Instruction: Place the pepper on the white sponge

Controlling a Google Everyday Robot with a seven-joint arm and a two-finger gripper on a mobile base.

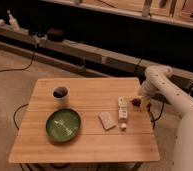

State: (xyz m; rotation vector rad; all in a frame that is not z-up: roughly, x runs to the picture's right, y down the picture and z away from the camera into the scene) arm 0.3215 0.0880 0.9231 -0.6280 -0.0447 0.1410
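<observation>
The pepper [135,102], small and dark red, is at the right edge of the table, under my open gripper [138,103]. The gripper hangs from the white arm [160,85], which comes in from the right. The white sponge [107,120], a flat off-white pad, lies on the table to the left of and nearer than the gripper. A long white segmented block [122,107] lies between the sponge and the gripper.
A small white cap [123,127] lies just below the block. A green plate [64,125] sits at the front left and a white cup [60,94] with dark contents stands behind it. The wooden table [85,145] stands on carpet, with shelving behind.
</observation>
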